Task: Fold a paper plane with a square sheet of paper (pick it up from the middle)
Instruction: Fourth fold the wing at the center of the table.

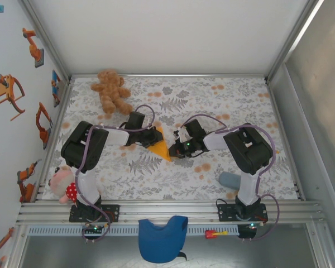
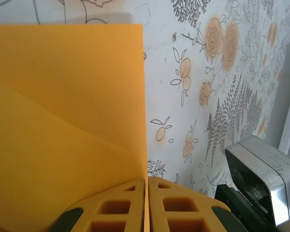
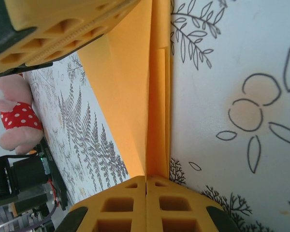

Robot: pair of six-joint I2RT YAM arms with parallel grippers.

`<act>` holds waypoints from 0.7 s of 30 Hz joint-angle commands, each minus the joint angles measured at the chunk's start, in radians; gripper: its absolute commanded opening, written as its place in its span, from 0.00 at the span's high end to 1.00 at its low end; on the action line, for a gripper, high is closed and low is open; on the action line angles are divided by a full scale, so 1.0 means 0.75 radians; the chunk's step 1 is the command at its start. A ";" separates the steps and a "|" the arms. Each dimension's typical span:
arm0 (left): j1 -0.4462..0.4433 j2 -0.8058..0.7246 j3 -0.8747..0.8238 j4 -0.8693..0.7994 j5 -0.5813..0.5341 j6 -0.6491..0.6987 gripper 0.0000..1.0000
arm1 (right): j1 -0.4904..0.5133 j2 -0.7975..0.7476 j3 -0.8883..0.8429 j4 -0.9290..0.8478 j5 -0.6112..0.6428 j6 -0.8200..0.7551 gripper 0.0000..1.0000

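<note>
The orange paper (image 1: pixel 160 146) stands folded between both grippers at the middle of the table, creased into layers, with a pointed lower end. My left gripper (image 1: pixel 154 135) is shut on its right edge; in the left wrist view the paper (image 2: pixel 67 121) rises from between the closed fingertips (image 2: pixel 147 186). My right gripper (image 1: pixel 176 146) is shut on its right edge; in the right wrist view the folded layers (image 3: pixel 152 96) run up from the closed fingertips (image 3: pixel 146 182). The left gripper's orange finger (image 3: pixel 63 29) shows at that view's top.
A brown teddy bear (image 1: pixel 111 91) lies at the back left. A pink plush toy (image 1: pixel 63 184) sits by the left arm's base. A blue cloth (image 1: pixel 163 237) hangs over the front rail. A grey-blue object (image 1: pixel 230 180) lies near the right base.
</note>
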 commanded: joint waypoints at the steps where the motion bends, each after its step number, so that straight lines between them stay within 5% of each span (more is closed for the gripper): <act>1: 0.005 0.022 0.028 -0.013 0.025 0.040 0.89 | -0.002 0.066 -0.013 -0.076 0.083 -0.014 0.96; 12: 0.013 0.069 0.021 -0.073 0.003 0.036 0.90 | -0.004 0.013 -0.018 -0.080 0.070 -0.008 0.94; 21: 0.016 0.079 0.010 -0.097 -0.008 0.040 0.90 | -0.004 -0.182 -0.038 -0.097 0.061 0.012 0.81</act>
